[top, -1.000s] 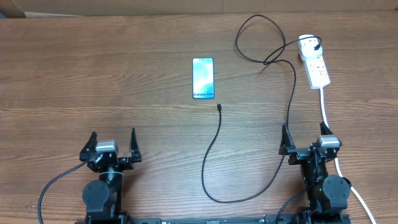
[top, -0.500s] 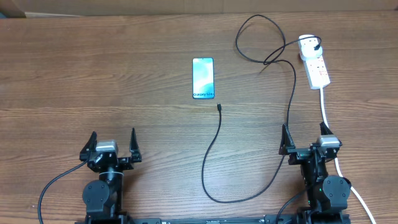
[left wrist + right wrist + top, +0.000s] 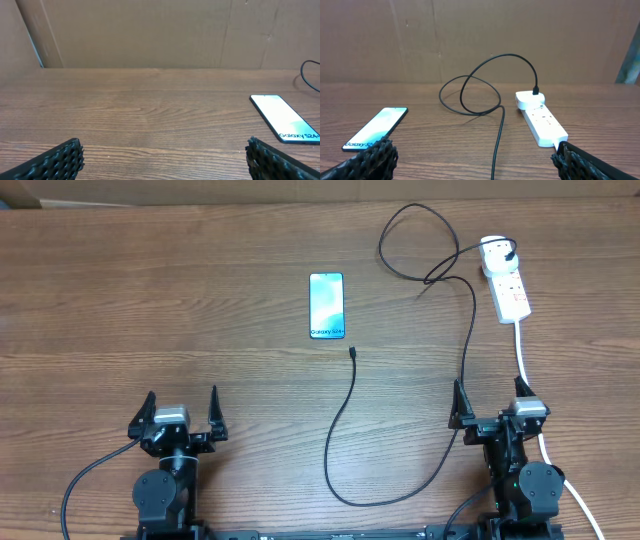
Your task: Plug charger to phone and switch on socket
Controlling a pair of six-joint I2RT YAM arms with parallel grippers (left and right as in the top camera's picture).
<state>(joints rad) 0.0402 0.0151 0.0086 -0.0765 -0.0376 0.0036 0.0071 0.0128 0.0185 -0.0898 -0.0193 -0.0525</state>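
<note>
The phone (image 3: 327, 305) lies face up mid-table with a cyan screen; it also shows in the left wrist view (image 3: 286, 118) and the right wrist view (image 3: 376, 128). The black charger cable (image 3: 352, 395) loops across the table, its connector tip (image 3: 353, 353) just below the phone. Its white plug adapter (image 3: 495, 253) sits in the white socket strip (image 3: 508, 288), seen too in the right wrist view (image 3: 541, 118). My left gripper (image 3: 181, 408) is open and empty at the front left. My right gripper (image 3: 490, 402) is open and empty at the front right, the cable (image 3: 496, 145) running below its fingers.
The thick white cord (image 3: 524, 355) runs from the strip toward the front edge beside my right arm. A brown cardboard wall (image 3: 150, 30) stands along the table's far edge. The cable makes a wide loop (image 3: 415, 240) at the back.
</note>
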